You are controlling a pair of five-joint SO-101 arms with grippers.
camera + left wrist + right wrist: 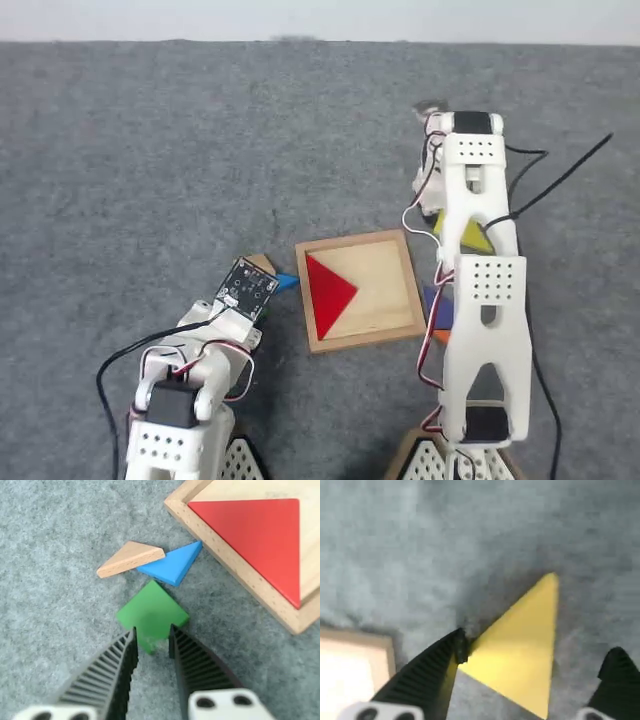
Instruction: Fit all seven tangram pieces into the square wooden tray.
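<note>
The square wooden tray [392, 258] lies mid-table with a large red triangle [328, 292] in its left half; the tray's corner [220, 545] and the red triangle [260, 535] also appear in the left wrist view. My left gripper [152, 635] is part open just above the near corner of a green square [152, 612] lying on the carpet. Just beyond it lie a small blue triangle [172, 565] and a tan triangle [131, 557]. My right gripper [537, 660] is open astride a yellow triangle [520, 650], one finger [455, 650] touching its edge. That yellow triangle [474, 236] lies right of the tray.
A dark blue piece [436, 305] and an orange piece [441, 336] lie under the right arm beside the tray's right edge. Grey carpet covers the table. The tray's right half [385, 285] is bare wood. Cables trail from both arms.
</note>
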